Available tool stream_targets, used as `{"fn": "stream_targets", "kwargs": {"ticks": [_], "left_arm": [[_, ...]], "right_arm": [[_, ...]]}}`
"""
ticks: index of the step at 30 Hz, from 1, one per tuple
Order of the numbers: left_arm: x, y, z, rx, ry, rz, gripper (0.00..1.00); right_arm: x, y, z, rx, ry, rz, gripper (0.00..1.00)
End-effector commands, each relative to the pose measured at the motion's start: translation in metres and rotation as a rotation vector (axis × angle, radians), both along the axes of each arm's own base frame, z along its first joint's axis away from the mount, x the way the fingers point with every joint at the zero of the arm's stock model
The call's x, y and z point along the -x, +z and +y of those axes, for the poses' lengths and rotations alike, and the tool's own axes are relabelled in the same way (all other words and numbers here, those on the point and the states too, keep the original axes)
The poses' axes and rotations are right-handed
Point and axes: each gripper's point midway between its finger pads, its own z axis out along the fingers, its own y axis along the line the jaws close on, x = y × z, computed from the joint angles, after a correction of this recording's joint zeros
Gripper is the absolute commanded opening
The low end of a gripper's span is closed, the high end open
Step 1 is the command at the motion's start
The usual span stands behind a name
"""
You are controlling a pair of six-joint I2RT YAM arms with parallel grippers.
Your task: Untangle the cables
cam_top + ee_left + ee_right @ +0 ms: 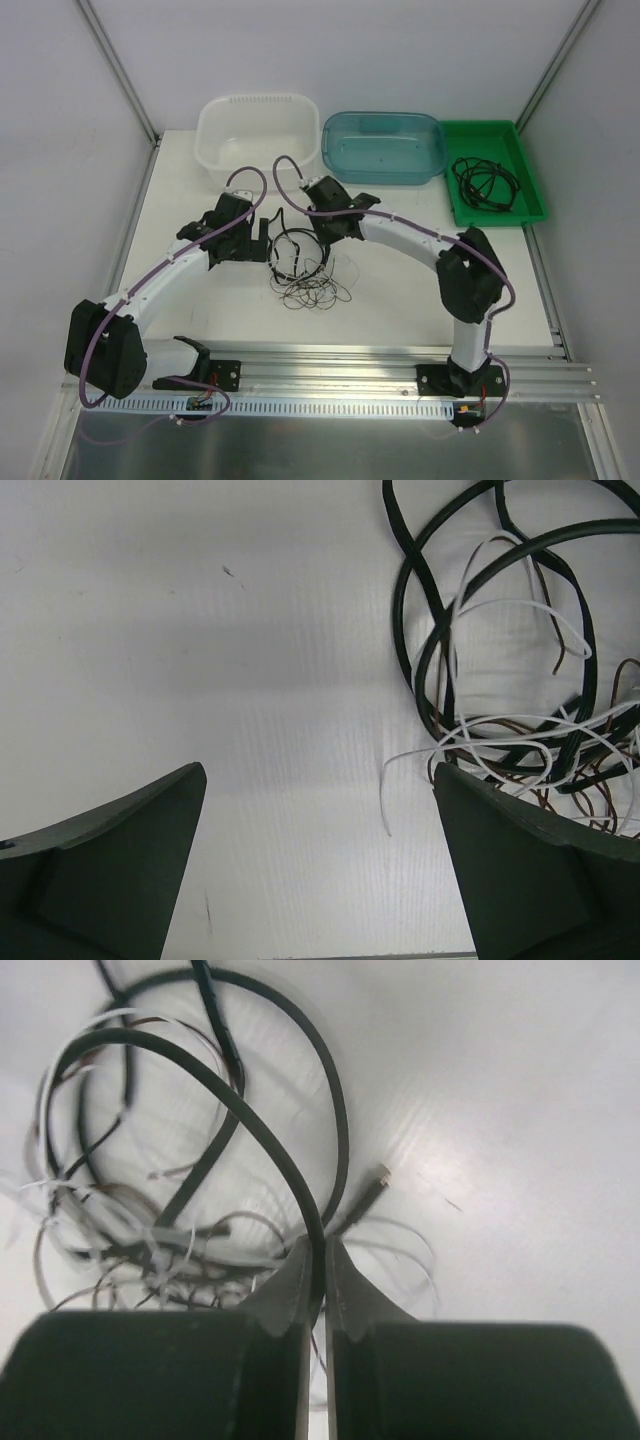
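A tangle of cables (305, 275) lies in the middle of the white table, between the two arms. A thick black cable (250, 1110) loops over thin white (60, 1190) and dark wiry cords, and its small plug (372, 1188) rests on the table. My right gripper (318, 1245) is shut on that black cable, which runs up from between its fingertips. My left gripper (318, 780) hangs open over bare table just left of the tangle, with nothing between its fingers. Near its right finger lie the black loop (420, 620), a white cord (470, 605) and brown wiry strands (600, 780).
A white tub (258, 135) and a blue-green bin (385, 145) stand at the back. A green tray (528, 160) at the back right holds a coiled black cable (485, 182). An aluminium rail (350, 375) runs along the near edge.
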Motion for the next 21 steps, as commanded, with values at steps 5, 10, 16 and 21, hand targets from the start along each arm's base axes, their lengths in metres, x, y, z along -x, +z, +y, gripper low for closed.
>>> {"fn": "stream_targets", "kwargs": {"ticks": [5, 10, 16, 21], "left_arm": [[-0.005, 0.019, 0.001, 0.022, 0.012, -0.062, 0.99], [-0.005, 0.021, 0.0, 0.027, 0.003, -0.073, 0.99], [-0.006, 0.022, 0.0, 0.03, -0.001, -0.079, 0.99], [-0.007, 0.022, -0.001, 0.035, -0.005, -0.083, 0.99]], "right_arm": [[-0.005, 0.246, -0.05, -0.129, -0.024, -0.449, 0.01], [0.015, 0.388, -0.101, -0.225, -0.063, -0.737, 0.01], [0.06, 0.48, -0.153, -0.506, -0.153, -0.98, 0.01], [0.056, 0.433, -0.156, -0.476, -0.191, -0.945, 0.01]]}}
